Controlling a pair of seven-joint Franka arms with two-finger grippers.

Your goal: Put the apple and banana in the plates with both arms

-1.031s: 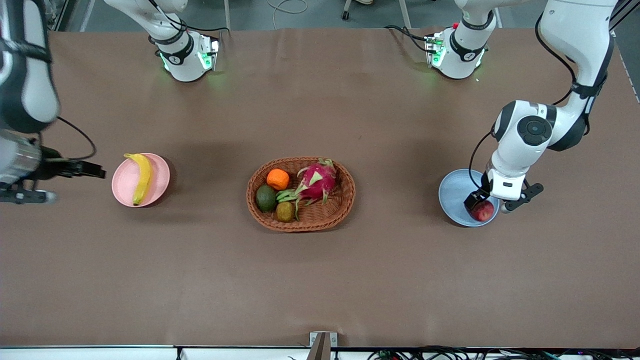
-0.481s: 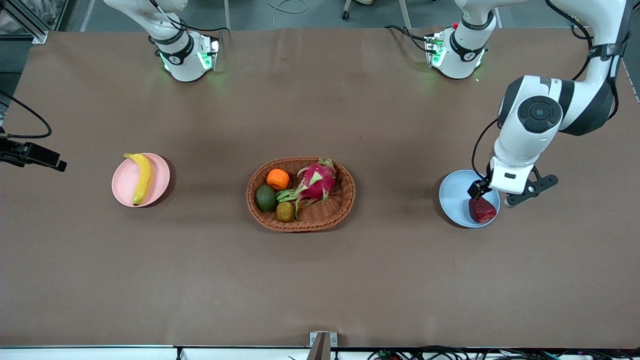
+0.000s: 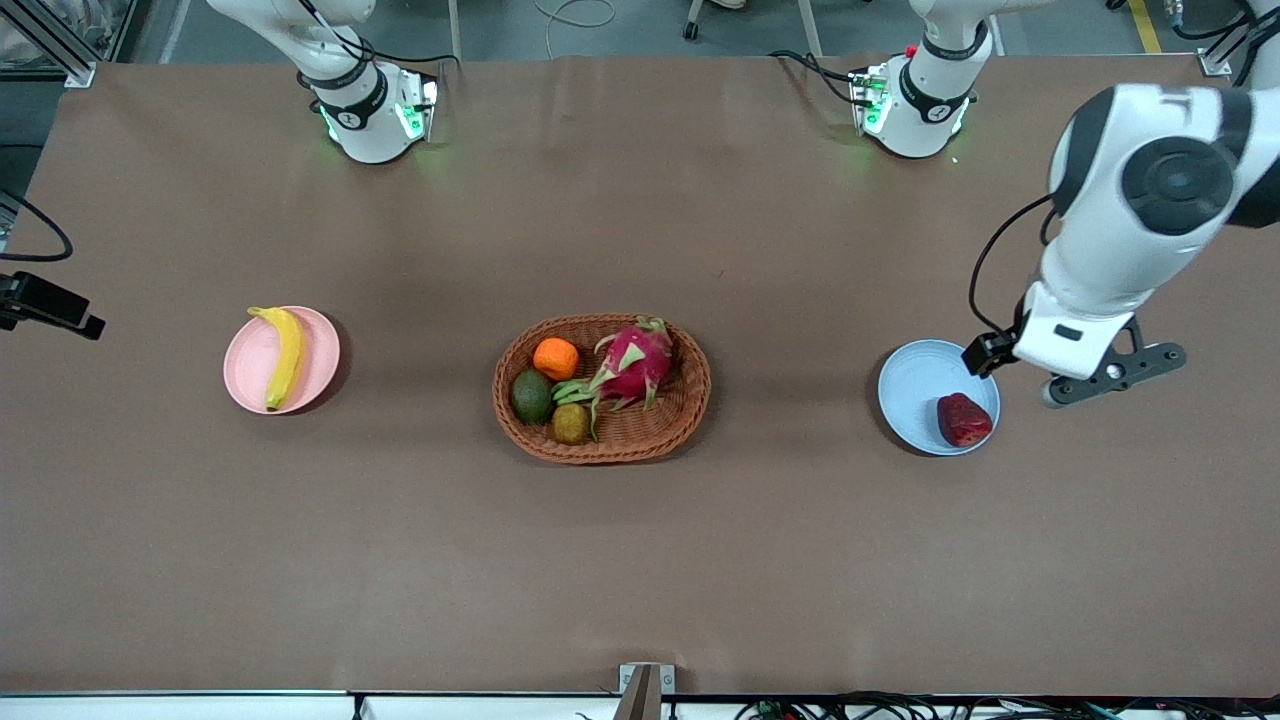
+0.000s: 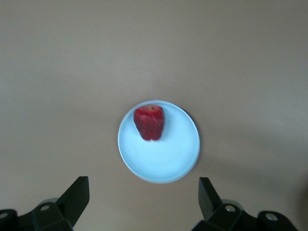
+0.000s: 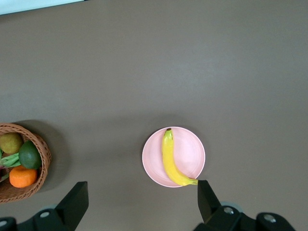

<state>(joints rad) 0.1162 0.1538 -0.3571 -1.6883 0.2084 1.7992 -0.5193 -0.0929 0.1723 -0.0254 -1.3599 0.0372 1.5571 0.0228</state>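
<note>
The dark red apple (image 3: 964, 419) (image 4: 149, 122) lies in the light blue plate (image 3: 915, 390) (image 4: 163, 159), close to its rim and touching nothing else. My left gripper (image 3: 1018, 372) (image 4: 143, 192) hangs open and empty high over that plate's edge. At the right arm's end, the yellow banana (image 3: 283, 355) (image 5: 172, 161) lies across the pink plate (image 3: 250, 370) (image 5: 190, 149). My right gripper (image 5: 139, 192) is open and empty, high above the table beside the pink plate. The front view shows only a dark part of that hand (image 3: 45, 303).
An oval wicker basket (image 3: 690, 400) (image 5: 41, 144) stands mid-table between the plates, holding a pink dragon fruit (image 3: 632, 365), an orange (image 3: 555, 358) and two green-brown fruits. Brown cloth covers the table; both arm bases stand along its edge farthest from the front camera.
The left gripper has let go of the apple, risen and drifted toward the left arm's end. The right arm has pulled back from the pink plate, almost out of the front view.
</note>
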